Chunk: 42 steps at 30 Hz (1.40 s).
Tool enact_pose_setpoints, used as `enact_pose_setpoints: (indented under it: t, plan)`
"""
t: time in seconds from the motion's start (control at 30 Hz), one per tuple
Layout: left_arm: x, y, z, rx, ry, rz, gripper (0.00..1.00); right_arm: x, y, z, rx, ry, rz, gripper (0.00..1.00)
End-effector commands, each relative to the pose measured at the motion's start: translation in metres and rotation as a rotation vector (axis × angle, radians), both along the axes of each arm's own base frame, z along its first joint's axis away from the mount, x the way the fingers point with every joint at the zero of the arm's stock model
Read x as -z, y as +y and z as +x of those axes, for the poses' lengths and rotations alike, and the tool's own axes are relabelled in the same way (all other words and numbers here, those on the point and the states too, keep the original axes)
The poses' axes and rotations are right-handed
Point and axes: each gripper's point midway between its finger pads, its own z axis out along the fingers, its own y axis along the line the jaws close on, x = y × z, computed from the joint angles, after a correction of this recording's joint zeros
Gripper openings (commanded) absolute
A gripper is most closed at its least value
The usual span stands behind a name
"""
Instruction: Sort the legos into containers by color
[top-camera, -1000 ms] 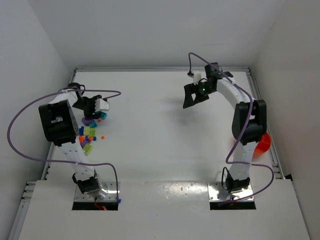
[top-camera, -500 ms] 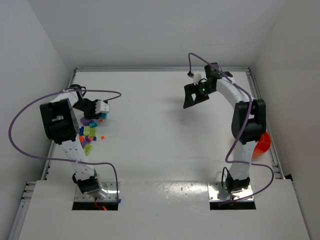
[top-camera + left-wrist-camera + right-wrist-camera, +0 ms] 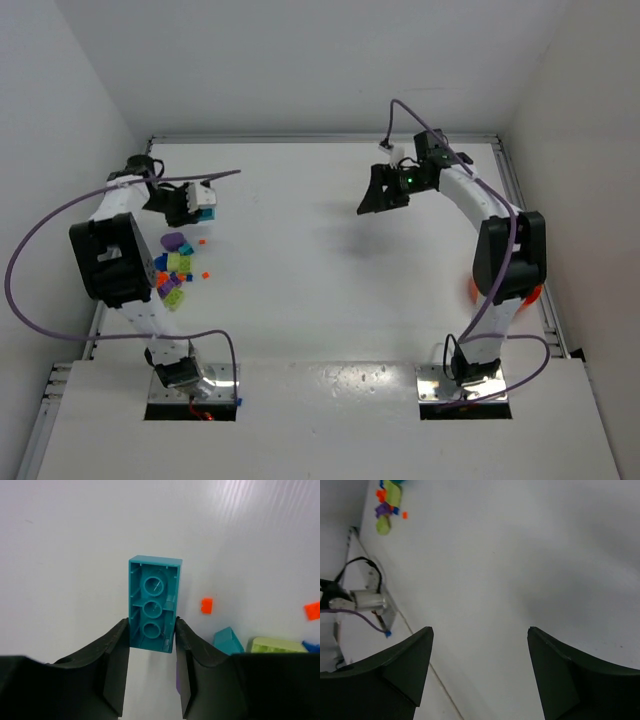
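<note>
My left gripper (image 3: 151, 626) is shut on a cyan brick (image 3: 154, 602), hollow underside facing the camera, lifted off the table. In the top view that gripper (image 3: 195, 205) hangs just beyond the pile of legos (image 3: 173, 268) at the far left, with the cyan brick (image 3: 206, 213) in it. A small orange brick (image 3: 206, 605), another cyan brick (image 3: 229, 640) and a lime brick (image 3: 277, 645) lie below. The orange bowl (image 3: 533, 292) sits at the right edge, mostly hidden by the right arm. My right gripper (image 3: 375, 196) hangs open and empty over the far middle (image 3: 480, 630).
A purple brick (image 3: 175, 241) lies at the pile's far end. The raised table rim (image 3: 320, 139) runs along the back and sides. The left arm's base plate (image 3: 367, 600) and the pile of bricks (image 3: 387, 500) show in the right wrist view.
The left gripper closed on the cyan brick and lifted it away from the pile toward the back. The right gripper shifted a little left and its jaws narrowed slightly.
</note>
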Motion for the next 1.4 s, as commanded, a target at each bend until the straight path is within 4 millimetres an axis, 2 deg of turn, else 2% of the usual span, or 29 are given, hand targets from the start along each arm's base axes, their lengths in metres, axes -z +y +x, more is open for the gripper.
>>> enact_pose_setpoints:
  t: [0.0, 0.07, 0.1, 0.13, 0.17, 0.23, 0.27, 0.3, 0.33, 0.4, 0.5, 0.53, 0.63, 0.7, 0.8, 0.97, 1.2, 1.23, 1.3, 1.37]
  plan:
    - [-0.084, -0.061, -0.021, -0.006, -0.094, -0.234, 0.16, -0.06, 0.026, 0.0, -0.004, -0.055, 0.183, 0.76]
    - [-0.093, -0.093, -0.042, -0.009, -0.044, -0.324, 0.16, -0.07, 0.038, 0.0, 0.006, -0.048, 0.224, 0.74]
    - [-0.104, -0.109, -0.05, 0.009, -0.046, -0.38, 0.16, -0.074, 0.04, 0.0, 0.002, -0.047, 0.246, 0.74]
    - [-0.121, -0.122, -0.059, 0.017, -0.077, -0.407, 0.16, -0.078, 0.051, -0.005, -0.022, -0.04, 0.264, 0.74]
    - [-0.117, -0.144, -0.074, -0.008, 0.001, -0.468, 0.16, -0.089, 0.056, -0.001, -0.024, -0.059, 0.279, 0.74]
    - [-0.144, -0.166, -0.079, 0.01, -0.071, -0.534, 0.16, -0.095, 0.066, -0.003, -0.052, -0.047, 0.309, 0.74]
    - [-0.141, -0.188, -0.093, -0.014, 0.015, -0.601, 0.16, -0.098, 0.074, -0.002, -0.06, -0.033, 0.33, 0.74]
    - [-0.152, -0.197, -0.089, 0.004, -0.034, -0.627, 0.16, -0.101, 0.076, -0.003, -0.066, -0.025, 0.348, 0.75]
    - [-0.158, -0.206, -0.093, 0.004, -0.024, -0.653, 0.16, -0.099, 0.083, -0.006, -0.083, -0.008, 0.359, 0.77]
    - [-0.161, -0.222, -0.099, -0.014, 0.044, -0.698, 0.16, -0.106, 0.095, -0.008, -0.109, -0.013, 0.378, 0.78]
    - [-0.163, -0.233, -0.103, -0.011, 0.088, -0.716, 0.16, -0.112, 0.11, -0.016, -0.136, -0.011, 0.377, 0.81]
    - [-0.163, -0.232, -0.098, -0.032, 0.077, -0.71, 0.16, -0.107, 0.113, -0.016, -0.132, -0.005, 0.367, 0.81]
    - [-0.164, -0.244, -0.094, -0.034, 0.081, -0.703, 0.16, -0.106, 0.123, -0.022, -0.149, -0.004, 0.36, 0.82]
    - [-0.165, -0.252, -0.095, -0.029, 0.078, -0.69, 0.16, -0.105, 0.127, -0.019, -0.136, -0.003, 0.35, 0.82]
    - [-0.155, -0.256, -0.092, -0.05, 0.084, -0.657, 0.16, -0.109, 0.135, -0.021, -0.132, -0.012, 0.332, 0.82]
    - [-0.151, -0.27, -0.092, -0.045, 0.087, -0.627, 0.16, -0.108, 0.147, -0.023, -0.139, -0.015, 0.315, 0.82]
    - [-0.15, -0.273, -0.087, -0.059, 0.063, -0.605, 0.16, -0.096, 0.154, -0.029, -0.143, 0.03, 0.308, 0.82]
    - [-0.15, -0.273, -0.087, -0.059, 0.063, -0.605, 0.16, -0.089, 0.154, -0.028, -0.142, 0.04, 0.304, 0.8]
    - [-0.152, -0.277, -0.087, -0.047, 0.056, -0.608, 0.16, -0.089, 0.155, -0.028, -0.137, 0.048, 0.305, 0.79]
    - [-0.152, -0.276, -0.086, -0.054, 0.052, -0.604, 0.16, -0.089, 0.158, -0.031, -0.147, 0.05, 0.305, 0.71]
